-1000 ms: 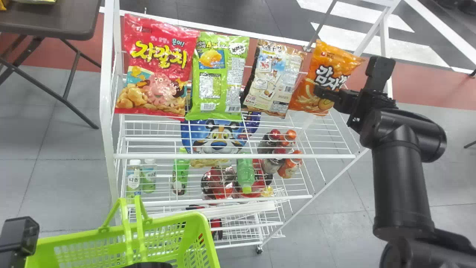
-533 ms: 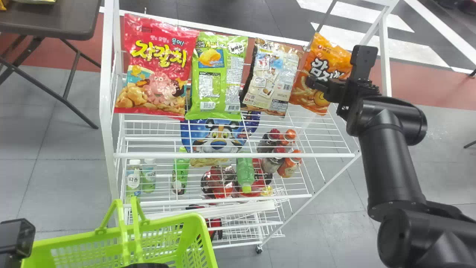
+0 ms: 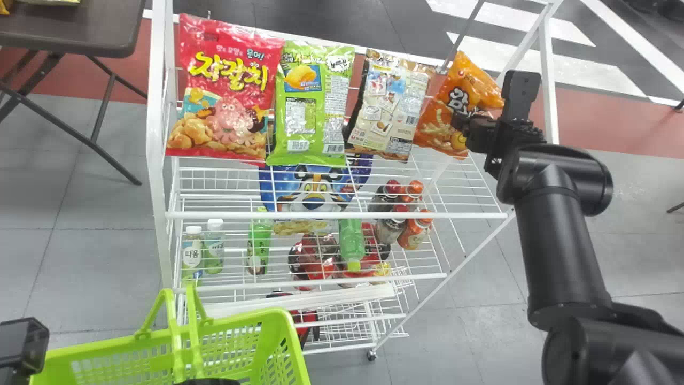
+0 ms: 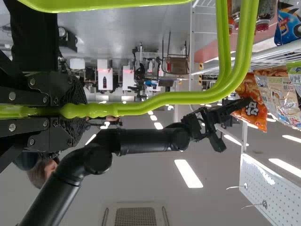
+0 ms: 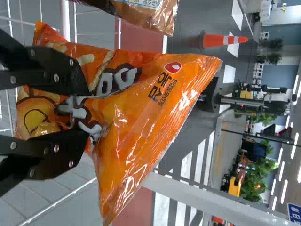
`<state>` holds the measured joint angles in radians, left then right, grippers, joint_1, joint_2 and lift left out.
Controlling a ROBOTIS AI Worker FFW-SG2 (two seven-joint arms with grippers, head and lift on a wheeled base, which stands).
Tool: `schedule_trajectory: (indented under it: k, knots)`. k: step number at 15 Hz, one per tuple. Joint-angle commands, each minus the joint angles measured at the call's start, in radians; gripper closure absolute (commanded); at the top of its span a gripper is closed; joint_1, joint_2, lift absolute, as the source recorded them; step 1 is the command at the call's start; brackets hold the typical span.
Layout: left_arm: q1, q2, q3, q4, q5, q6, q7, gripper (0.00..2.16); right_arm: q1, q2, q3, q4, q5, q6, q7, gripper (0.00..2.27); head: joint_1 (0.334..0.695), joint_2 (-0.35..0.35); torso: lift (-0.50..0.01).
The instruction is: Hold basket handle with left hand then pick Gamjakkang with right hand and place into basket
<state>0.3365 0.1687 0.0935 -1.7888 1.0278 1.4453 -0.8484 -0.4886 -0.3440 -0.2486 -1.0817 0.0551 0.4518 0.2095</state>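
Note:
In the head view my right gripper (image 3: pixel 463 122) is at the right end of the snack row, across the front of the orange Gamjakkang bag (image 3: pixel 448 109), which leans on the rack. The right wrist view has the gripper (image 5: pixel 86 113) shut on Gamjakkang (image 5: pixel 136 122), its film bunched and creased between the fingers. Part of my left gripper (image 3: pixel 24 347) shows at the lower left, beside the green basket (image 3: pixel 256 334) and its raised handle (image 3: pixel 173 331). In the left wrist view that gripper (image 4: pixel 70 110) is shut on the handle (image 4: pixel 188 98).
A beige snack bag (image 3: pixel 390 107) stands close left of Gamjakkang, then a green bag (image 3: pixel 307 107) and a red one (image 3: pixel 224 96). The white wire rack's front rail (image 3: pixel 336 215) and corner post (image 3: pixel 549 80) are near the right arm. Bottles (image 3: pixel 192 254) stand lower down.
My right gripper has moved left onto Gamjakkang and closed on it. The bag, flatter before, is now pinched and creased. The basket has shifted slightly left, with my left gripper still at its handle.

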Motion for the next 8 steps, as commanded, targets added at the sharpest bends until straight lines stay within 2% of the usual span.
schedule_trajectory:
  k: [1, 4, 6, 8]
  knots:
    - [-0.001, 0.0, 0.0, 0.002, 0.0, 0.002, 0.0, 2.15, 0.054, 0.005, -0.008, -0.089, -0.001, 0.066, -0.032, 2.25, 0.695, -0.35, -0.017]
    - [-0.002, 0.0, 0.0, 0.006, 0.0, -0.001, -0.001, 2.15, 0.13, 0.025, -0.009, -0.268, -0.004, 0.229, -0.048, 2.25, 0.695, -0.35, -0.017]
    - [-0.002, 0.0, 0.0, 0.006, 0.0, -0.001, -0.001, 2.15, 0.177, 0.049, -0.009, -0.386, 0.008, 0.281, -0.061, 2.25, 0.695, -0.35, -0.017]
    - [-0.002, 0.0, 0.0, 0.006, 0.0, -0.001, -0.001, 2.15, 0.211, 0.057, -0.003, -0.477, 0.012, 0.33, -0.068, 2.25, 0.695, -0.35, -0.017]
